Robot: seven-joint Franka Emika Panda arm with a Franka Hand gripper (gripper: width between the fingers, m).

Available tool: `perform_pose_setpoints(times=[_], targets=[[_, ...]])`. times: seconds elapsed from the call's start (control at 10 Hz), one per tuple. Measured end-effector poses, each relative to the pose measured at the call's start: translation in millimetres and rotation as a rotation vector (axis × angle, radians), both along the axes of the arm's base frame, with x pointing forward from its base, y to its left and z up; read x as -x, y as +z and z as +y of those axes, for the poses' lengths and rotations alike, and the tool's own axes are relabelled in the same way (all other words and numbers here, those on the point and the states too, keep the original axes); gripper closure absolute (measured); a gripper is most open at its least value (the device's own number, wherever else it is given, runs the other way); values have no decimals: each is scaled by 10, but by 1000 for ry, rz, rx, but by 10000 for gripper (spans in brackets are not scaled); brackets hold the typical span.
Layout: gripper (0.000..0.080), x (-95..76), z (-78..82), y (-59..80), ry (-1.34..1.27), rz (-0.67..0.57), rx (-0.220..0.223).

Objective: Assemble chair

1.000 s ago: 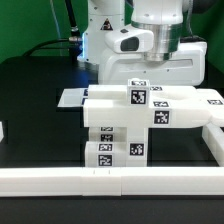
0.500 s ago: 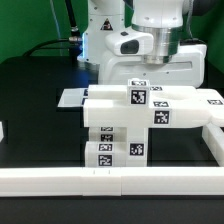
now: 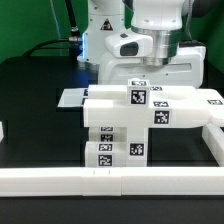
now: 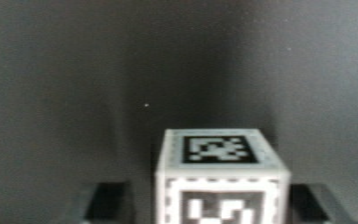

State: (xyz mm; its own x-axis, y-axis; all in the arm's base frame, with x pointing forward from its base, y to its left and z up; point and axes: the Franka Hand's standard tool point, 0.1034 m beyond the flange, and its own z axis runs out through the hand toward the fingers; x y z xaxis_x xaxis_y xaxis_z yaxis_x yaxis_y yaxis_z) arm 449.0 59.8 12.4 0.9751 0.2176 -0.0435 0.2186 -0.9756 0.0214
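White plastic assembly: the chair (image 3: 125,125) stands as a stacked cluster of glossy blocks near the middle of the black table (image 3: 35,95), and every place below is given relative to this cluster.
Border rail: a long white rail (image 3: 100,180) lies in front of the cluster, with a second rail (image 3: 212,140) turning back along the exterior view's right of it.
Back slab: a broad flat slab (image 3: 175,72) lies behind the cross bar, sticking out toward the exterior view's left.
Cross bar: a horizontal tagged bar (image 3: 150,100) spans the top of the cluster, reaching toward the exterior view's right.
Lower block: a block (image 3: 115,150) with two tags forms the foot of the cluster, just behind the front rail.
Gripper: the gripper (image 4: 217,200) is lowered behind the cluster; in the wrist view a dark finger (image 4: 108,198) stands at each side of a tagged white part (image 4: 220,170).
Jaws: close beside that part on both sides; whether they actually pinch it cannot be told.
Progress (judgement): several parts appear joined, so the build looks partly done; which pieces are left cannot be read here.
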Motion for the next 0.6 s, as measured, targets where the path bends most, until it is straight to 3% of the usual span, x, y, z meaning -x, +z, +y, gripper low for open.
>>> perform_pose_setpoints(times=[0.1,0.6], targets=[[514,-1,0,0,0,0,0],[514,-25,-49,34,-9,-5,-2]])
